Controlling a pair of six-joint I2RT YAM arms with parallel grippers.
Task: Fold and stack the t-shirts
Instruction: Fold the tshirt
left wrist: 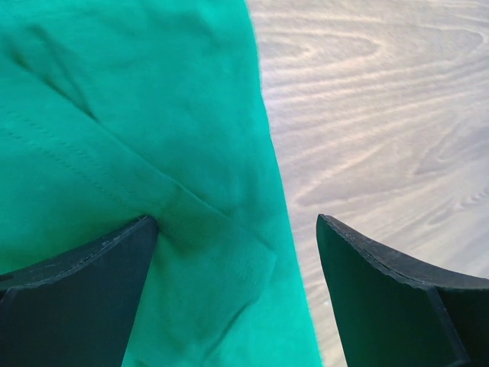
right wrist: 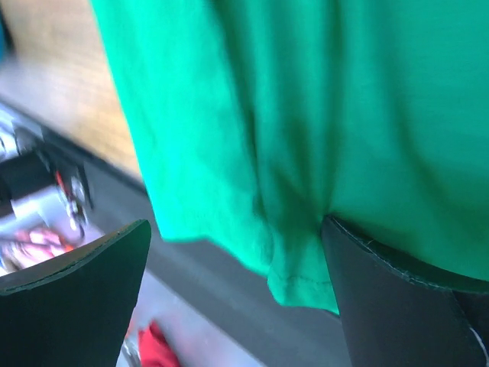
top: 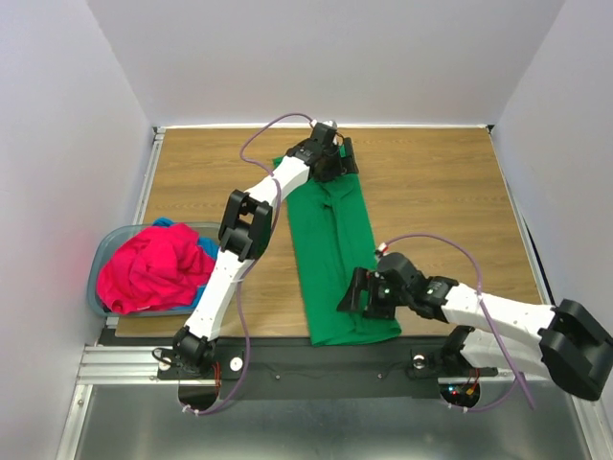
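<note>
The kelly green t-shirt point(top: 335, 249) lies on the wooden table point(top: 441, 192) as a long narrow strip running from far to near. My left gripper point(top: 343, 158) is open at its far end. In the left wrist view point(left wrist: 237, 245) one finger rests on the green cloth point(left wrist: 114, 115) and the other over bare wood. My right gripper point(top: 351, 292) is open at the near end. In the right wrist view point(right wrist: 237, 260) it straddles the green hem point(right wrist: 306, 99), which hangs past the table's front edge. The pink-red t-shirt point(top: 153, 268) and the blue t-shirt point(top: 205, 247) lie crumpled in the basket.
The grey-blue plastic basket point(top: 100, 264) stands at the table's near left edge. A metal rail point(top: 124, 362) with the arm bases runs along the front. White walls close in the table on three sides.
</note>
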